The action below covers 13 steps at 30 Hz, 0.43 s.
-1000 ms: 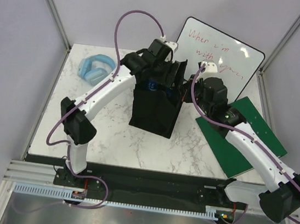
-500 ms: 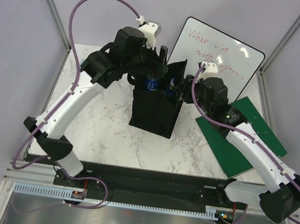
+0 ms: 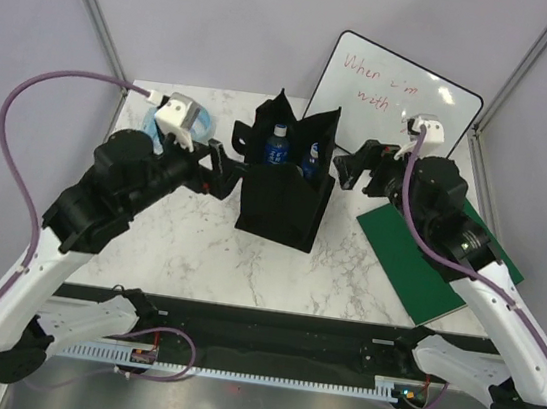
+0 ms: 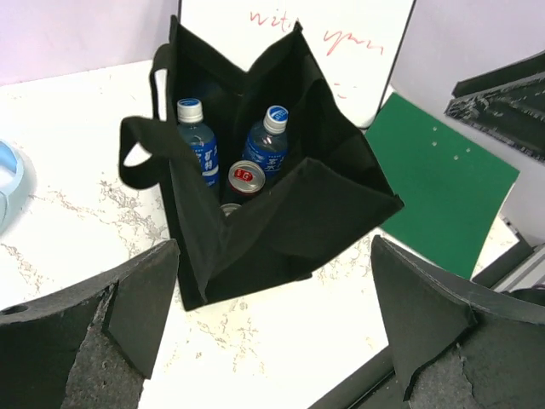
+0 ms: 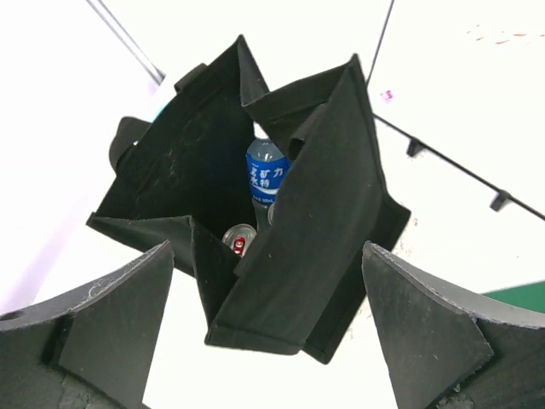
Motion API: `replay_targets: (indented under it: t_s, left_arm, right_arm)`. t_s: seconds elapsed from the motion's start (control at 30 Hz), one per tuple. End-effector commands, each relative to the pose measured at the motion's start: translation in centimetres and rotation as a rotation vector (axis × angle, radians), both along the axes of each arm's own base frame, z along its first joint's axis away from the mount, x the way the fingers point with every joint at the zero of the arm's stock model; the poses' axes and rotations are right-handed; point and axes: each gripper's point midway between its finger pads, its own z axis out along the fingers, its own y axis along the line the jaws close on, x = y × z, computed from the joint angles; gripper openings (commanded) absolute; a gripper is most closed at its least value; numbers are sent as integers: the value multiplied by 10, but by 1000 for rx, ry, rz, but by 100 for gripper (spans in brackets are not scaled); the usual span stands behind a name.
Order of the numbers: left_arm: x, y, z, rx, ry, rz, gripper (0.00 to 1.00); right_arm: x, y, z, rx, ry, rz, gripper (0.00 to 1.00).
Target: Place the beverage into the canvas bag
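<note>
At nine o'clock of the tall black fabric tote bag (image 3: 278, 205) we see the left gripper (image 3: 226, 168), fingers spread and empty. Inside the bag two blue-labelled plastic bottles (image 3: 277, 148) stand upright beside a red-topped metal can (image 4: 246, 175). At three o'clock, just beside the bag, the right gripper (image 3: 349, 169) hangs with fingers released, holding nothing.

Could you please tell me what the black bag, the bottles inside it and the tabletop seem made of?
Canvas bag: matte black fabric, its walls fold softly. Bottles: probably clear plastic, with screw caps. Tabletop: white marble-look surface with grey veins; stone or laminate unclear.
</note>
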Motion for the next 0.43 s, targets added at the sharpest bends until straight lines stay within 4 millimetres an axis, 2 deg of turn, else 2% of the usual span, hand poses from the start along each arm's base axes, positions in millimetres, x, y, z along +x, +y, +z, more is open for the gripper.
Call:
replay_targets:
  t_s: [0.0,0.1,0.2,0.4]
  left_arm:
    - [-8,11,9,-106,-54,40,100]
    - [-13,12,-12,-113,-23,34,100]
    - [-16,14,-16,-129,-16,38,100]
    - [-17,21,0,-138,-62,58,100]
  right_arm:
    - [-15,-20,4,36,12,-64,98]
    - [-26,-24,6,50,11,-55,98]
    - [-31,-30,11,60,-8,-64,98]
    - [-32,-38,19,61,-34,-92,98]
